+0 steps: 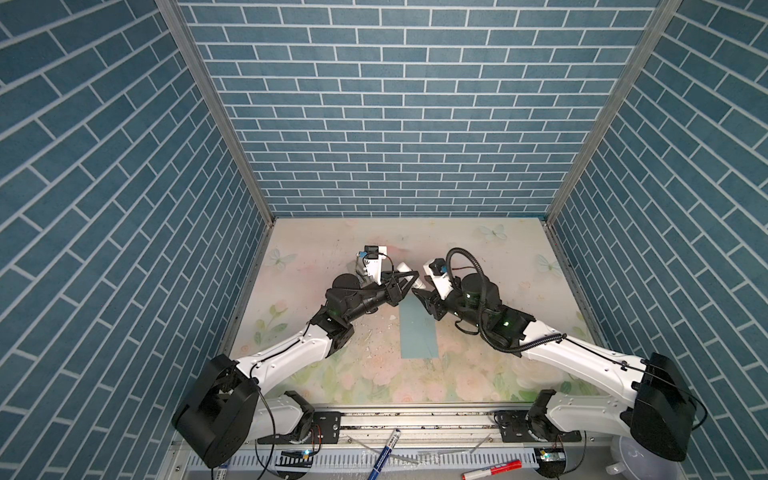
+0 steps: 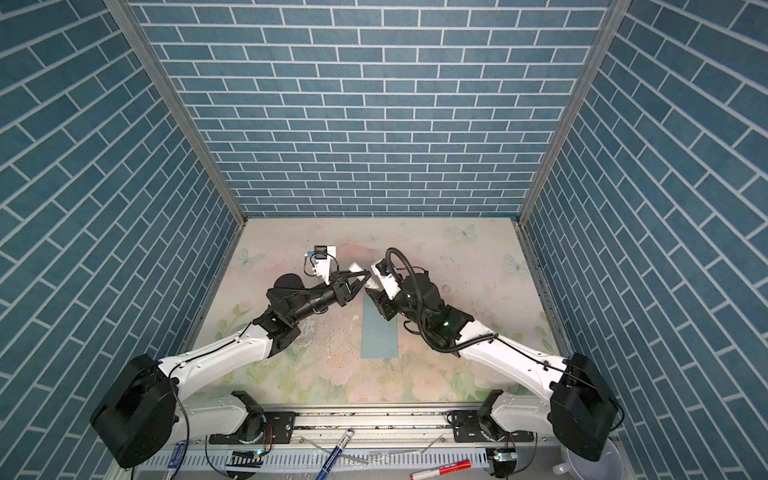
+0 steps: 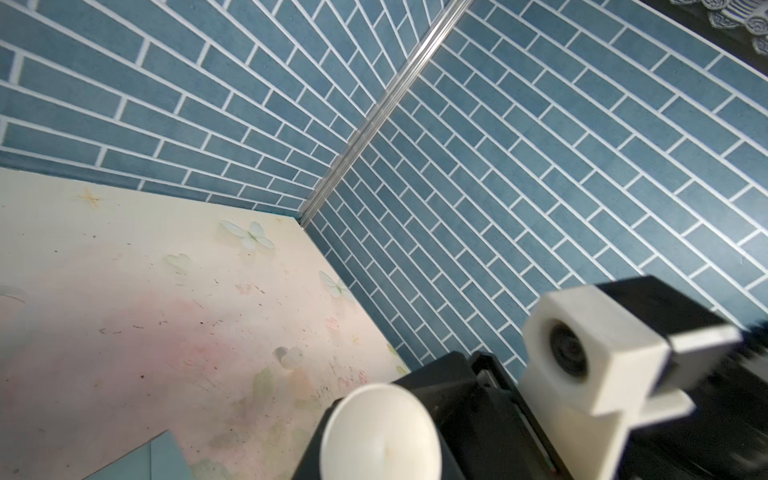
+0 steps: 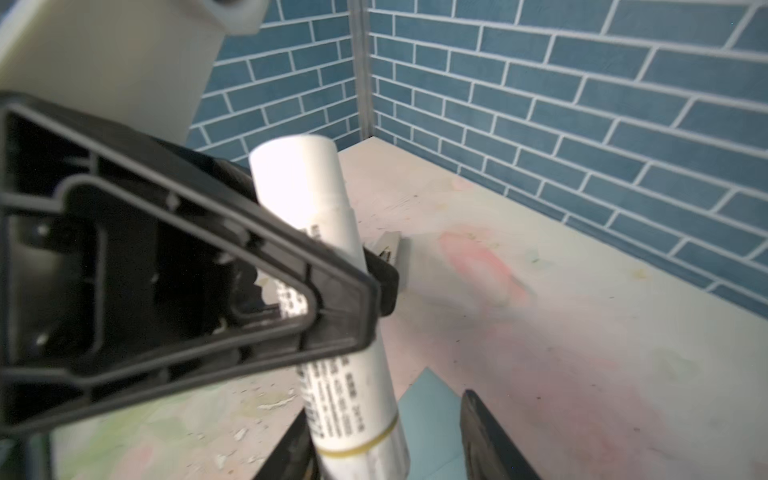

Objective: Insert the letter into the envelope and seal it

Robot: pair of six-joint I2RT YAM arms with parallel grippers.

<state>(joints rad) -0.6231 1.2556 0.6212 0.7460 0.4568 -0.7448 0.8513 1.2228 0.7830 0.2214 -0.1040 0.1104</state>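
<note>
The teal envelope (image 1: 417, 332) (image 2: 379, 336) lies flat in the middle of the table, its long side running front to back; a corner of it shows in the wrist views (image 3: 141, 461) (image 4: 432, 411). The letter shows in no view. Above the envelope's far end, my left gripper (image 1: 413, 277) (image 2: 365, 276) (image 4: 374, 291) is shut on a white glue stick (image 1: 405, 266) (image 4: 299, 178) around its middle. My right gripper (image 1: 419, 296) (image 4: 382, 407) stands open around the stick's lower end: one finger (image 4: 291, 449) lies against it, the other (image 4: 486, 436) stands clear.
Blue brick-patterned walls close in the table at the back and both sides. A small white block (image 4: 390, 245) lies on the table beyond the stick. At the front rail lie a blue pen (image 1: 384, 451) and a red marker (image 1: 494, 469); a white bowl (image 1: 640, 457) sits front right.
</note>
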